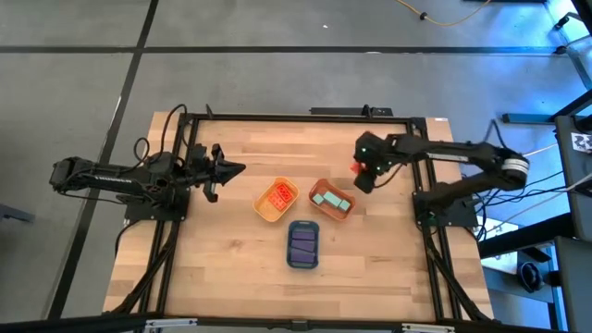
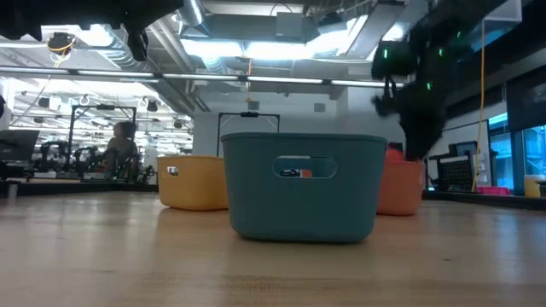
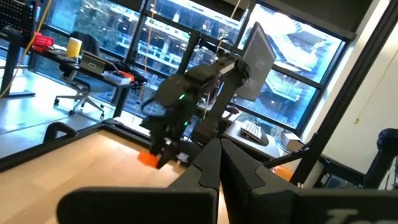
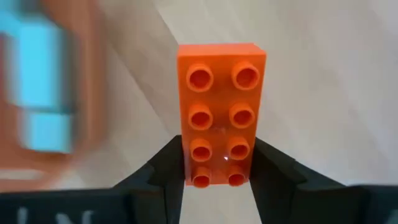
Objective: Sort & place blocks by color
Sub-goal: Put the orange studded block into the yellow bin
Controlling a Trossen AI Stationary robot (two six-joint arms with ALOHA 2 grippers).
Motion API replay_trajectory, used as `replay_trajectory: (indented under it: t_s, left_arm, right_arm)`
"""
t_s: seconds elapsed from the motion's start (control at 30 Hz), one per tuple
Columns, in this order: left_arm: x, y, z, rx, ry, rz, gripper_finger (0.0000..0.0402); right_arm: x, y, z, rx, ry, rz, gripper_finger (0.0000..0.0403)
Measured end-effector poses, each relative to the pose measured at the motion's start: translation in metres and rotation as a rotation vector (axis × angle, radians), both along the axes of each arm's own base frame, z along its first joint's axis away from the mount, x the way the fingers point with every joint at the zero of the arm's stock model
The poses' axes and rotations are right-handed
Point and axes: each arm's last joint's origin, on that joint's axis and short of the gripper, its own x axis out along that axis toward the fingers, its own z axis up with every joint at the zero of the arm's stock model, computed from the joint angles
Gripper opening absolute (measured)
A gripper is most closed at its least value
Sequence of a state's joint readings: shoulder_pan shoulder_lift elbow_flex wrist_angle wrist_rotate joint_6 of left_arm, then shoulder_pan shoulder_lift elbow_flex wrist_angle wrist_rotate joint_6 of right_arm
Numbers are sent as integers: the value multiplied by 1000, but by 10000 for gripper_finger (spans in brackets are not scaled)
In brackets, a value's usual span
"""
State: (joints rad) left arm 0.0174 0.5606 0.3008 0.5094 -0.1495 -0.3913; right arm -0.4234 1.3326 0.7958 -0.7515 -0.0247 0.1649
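Observation:
My right gripper (image 1: 363,176) is shut on a red-orange brick (image 4: 221,112) with two rows of studs, held above the table just to the far right of the orange tray (image 1: 331,211). The brick also shows in the high view (image 1: 356,168) and the low view (image 2: 393,155). The orange tray holds teal blocks (image 1: 331,199). The yellow tray (image 1: 266,211) holds red-orange blocks (image 1: 281,194). The blue tray (image 1: 303,262) holds purple blocks (image 1: 303,240). My left gripper (image 1: 233,171) is shut and empty at the table's left. My right gripper pinches the brick's two long sides (image 4: 186,163) between its two fingers (image 4: 163,171), at the end of the brick nearest the wrist. The fingers lie across the brick, whose studded top faces the wrist camera. The brick is lifted clear of the table.
The three trays stand close together at the table's middle. In the low view the blue tray (image 2: 303,183) is nearest, with the yellow tray (image 2: 192,181) and the orange tray (image 2: 401,189) behind it. Bare wood lies along the near and far edges.

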Motion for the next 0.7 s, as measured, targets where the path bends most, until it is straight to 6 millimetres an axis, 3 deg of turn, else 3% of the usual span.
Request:
replay_trajectory:
  t_s: [0.17,0.37,0.57,0.7]
  left_arm:
    - [0,0,0,-2,-4,7,2]
    - [0,1,0,-6,-4,25,2]
    - [1,1,-1,2,7,27,2]
    - [2,0,-1,5,12,17,1]
  right_arm:
    - [19,11,56,-88,-324,-14,141]
    - [38,32,103,-74,-765,112,141]
    - [50,63,119,13,-960,223,141]
    - [54,91,120,11,-972,264,141]
